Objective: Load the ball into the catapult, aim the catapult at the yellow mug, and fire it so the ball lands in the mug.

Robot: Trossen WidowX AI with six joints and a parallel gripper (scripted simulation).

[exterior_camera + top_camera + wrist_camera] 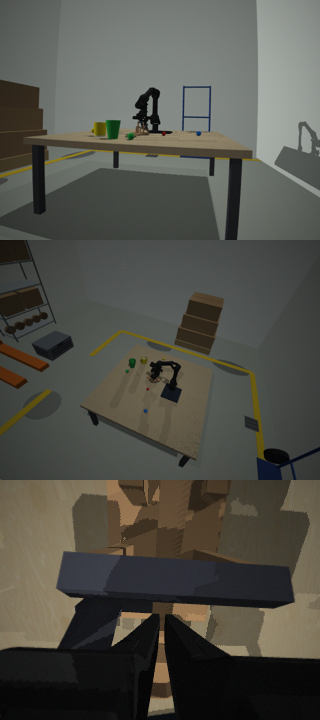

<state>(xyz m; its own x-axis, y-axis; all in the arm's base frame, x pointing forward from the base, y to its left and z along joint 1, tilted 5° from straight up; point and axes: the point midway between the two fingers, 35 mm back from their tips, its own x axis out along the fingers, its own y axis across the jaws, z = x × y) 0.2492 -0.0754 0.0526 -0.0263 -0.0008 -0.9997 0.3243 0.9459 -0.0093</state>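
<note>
The jaws [153,377] [142,126] point down at the wooden catapult [156,380] [140,133] [132,517] on the desk [116,397] [165,145], all but closed, with only a sliver of a gap and nothing gripped; their tips show just beside the dark crossbar [140,122] [175,581] in the wrist view. The yellow mug [143,360] [100,129] stands upright near the green cup [132,363] [113,129]; red [147,389] [163,133], blue [145,410] [198,133], green [127,371] [131,136] and yellow [163,358] [92,130] balls lie apart from the catapult; whether its cup holds another cannot be told.

The step in hand looks like working the throwing arm or its release; the next move probably calls for a careful, straight approach past the crossbar, since a sideways knock could spoil the aim; loading and aim should be sure before any firing.
</note>
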